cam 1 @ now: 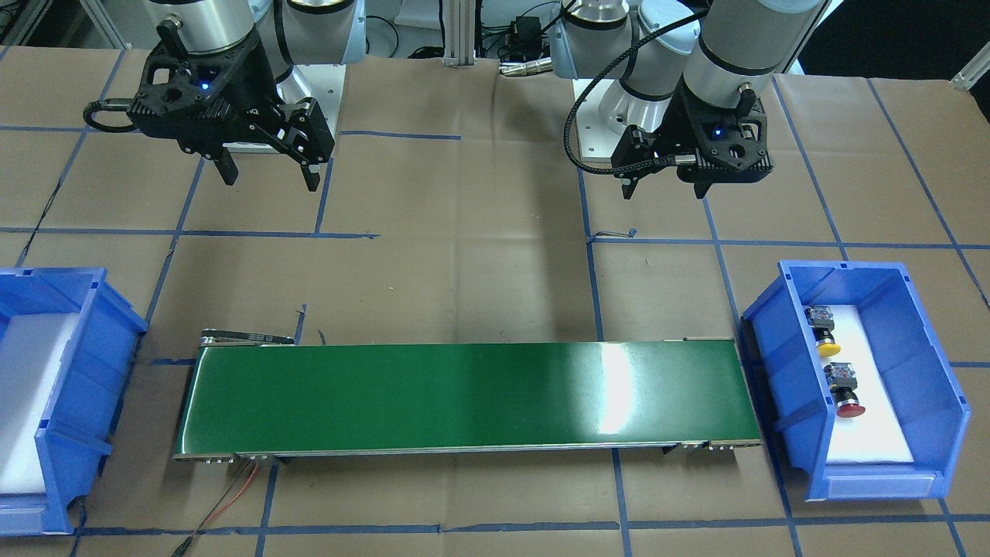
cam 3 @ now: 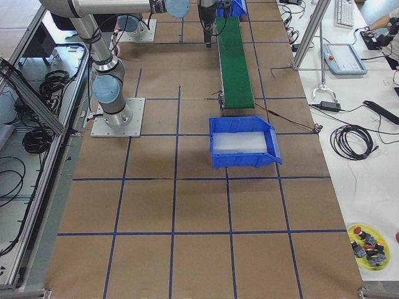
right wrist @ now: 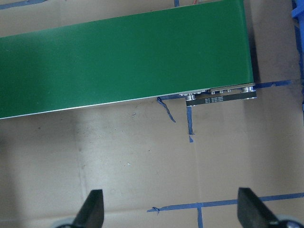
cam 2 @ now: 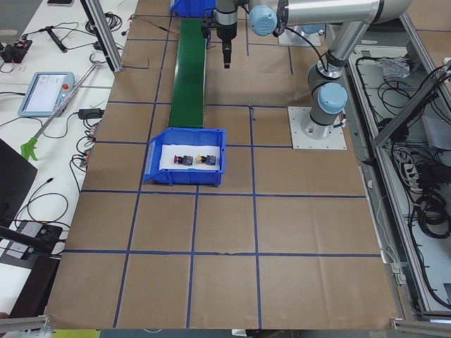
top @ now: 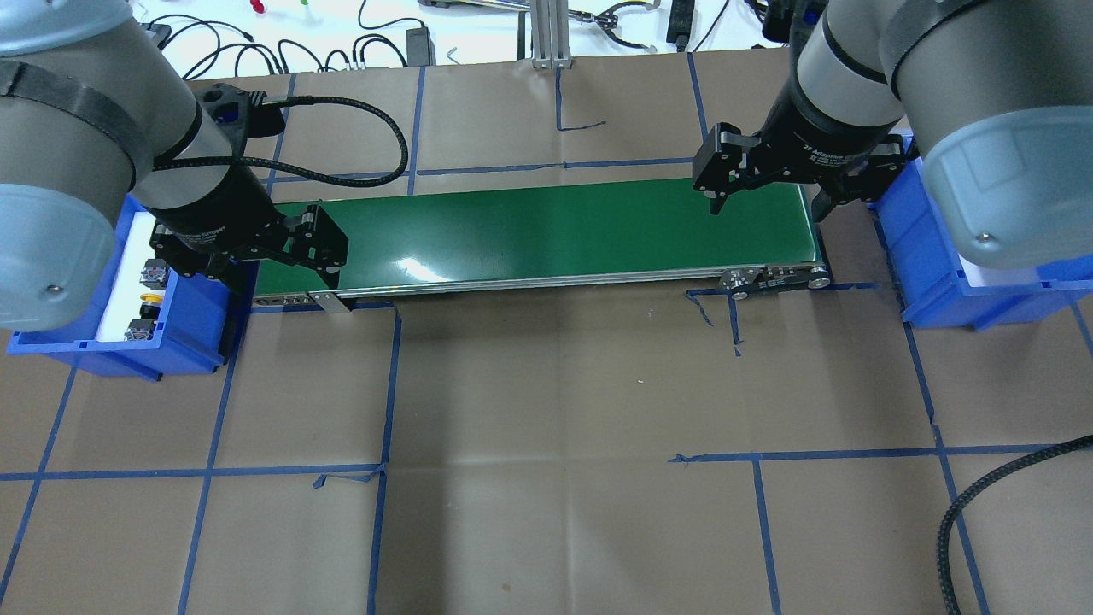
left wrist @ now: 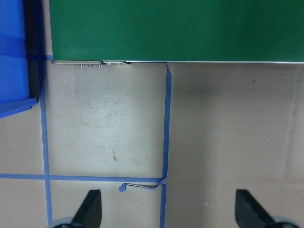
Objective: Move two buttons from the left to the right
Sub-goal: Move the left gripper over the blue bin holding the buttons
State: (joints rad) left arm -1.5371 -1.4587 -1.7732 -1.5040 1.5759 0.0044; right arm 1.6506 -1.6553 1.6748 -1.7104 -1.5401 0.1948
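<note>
Pre-grasp: yellow-capped grey push-button and red-capped push-button sit in blue plastic bin. Left claw, right claw apart, empty. Next, likely: left claw drops onto one.

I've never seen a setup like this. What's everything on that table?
Buttons: 2; yellow button and red button, side by side in the left bin.
Bins: 2, blue, white-padded, one at each end of the belt; the right bin holds no buttons.
Belt: 1, green, between the bins, nothing on it.
Table cover: 1, brown with blue tape lines, under everything.
Grippers: 2, black, both open, hovering on the robot's side of the belt; left gripper, right gripper.
</note>
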